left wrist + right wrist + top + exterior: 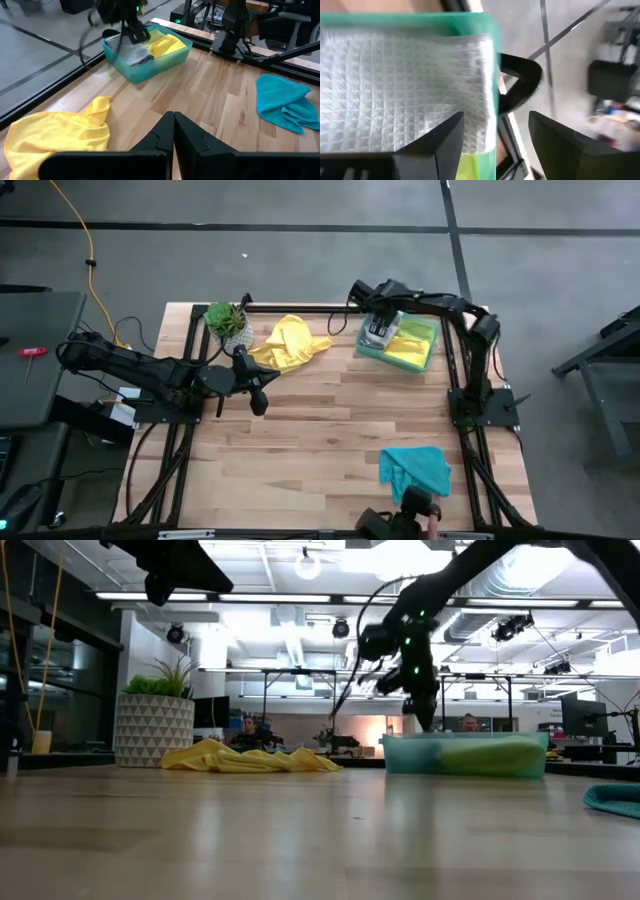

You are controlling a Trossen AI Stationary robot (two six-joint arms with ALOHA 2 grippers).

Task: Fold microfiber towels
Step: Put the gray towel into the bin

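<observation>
Grey towel (137,54) lies in the green tray (368,348) at your counter's far right corner, right fingers (378,326) spread wide above it. Lift carelessly and a finger snags it, undoing the fold. Left fingers (258,397) are pressed together mid-counter.

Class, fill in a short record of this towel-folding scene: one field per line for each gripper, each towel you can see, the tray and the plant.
Left gripper: fingers shut, empty, above the bare table near the yellow towel
Right gripper: fingers open, over the tray, just above the grey towel
Grey towel: folded, lying in the tray
Yellow towel: crumpled on the table beside the plant
Teal towel: crumpled near the table's front edge
Tray: translucent green, also holds a folded yellow-green towel
Plant: in its pot, back left corner
</observation>
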